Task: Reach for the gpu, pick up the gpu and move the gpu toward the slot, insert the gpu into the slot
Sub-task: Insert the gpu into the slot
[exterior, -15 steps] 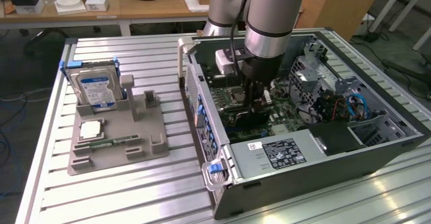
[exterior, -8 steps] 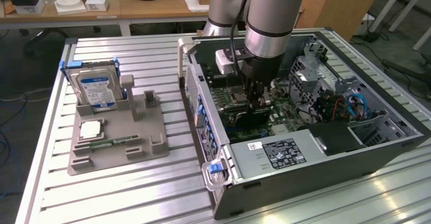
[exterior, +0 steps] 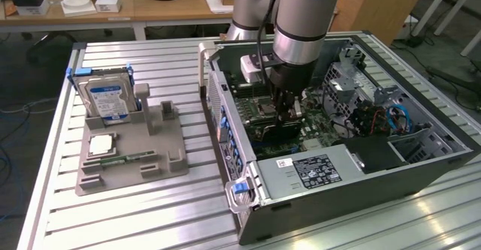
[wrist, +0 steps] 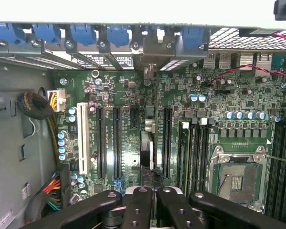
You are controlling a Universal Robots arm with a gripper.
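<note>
- A ridged metal counter [exterior: 150, 216] fills most of the exterior view. A wooden desk with small white boxes runs along the top edge behind it.
- An open computer case [exterior: 421, 171] lies on its side on the exterior view's right half. It holds a green motherboard [wrist: 124, 90], loose cables, and a grey power supply [exterior: 312, 171] at its near end.
- The power supply carries a black label with white print and a small white sticker beside it. Neither can be read.
- The robot arm comes down from the top centre of the exterior view into the case.
- A grey holder tray [exterior: 135, 160] sits on the exterior view's left. In it a silver hard drive [exterior: 109, 98] with a blue label stands upright at the back. Its print is too small to read.
- In front of the drive a square CPU chip [exterior: 101, 144] lies flat, with a thin green memory stick [exterior: 124, 160] just in front of it.
- The gpu [wrist: 148, 148] stands edge-on inside the case, on the motherboard between long black slots and directly under the gripper [wrist: 154, 192]. In the exterior view the gpu [exterior: 284, 130] is a dark shape below the gripper [exterior: 289, 115], mostly hidden.
- The gripper's two black fingers are drawn together over the card's upper edge. Whether they pinch it or only rest above it cannot be told.
- The empty CPU socket [wrist: 236, 174] sits beside the memory slots.
- Blue latches [wrist: 81, 33] line the case's rear wall.
- White lettering on the motherboard is illegible.
</note>
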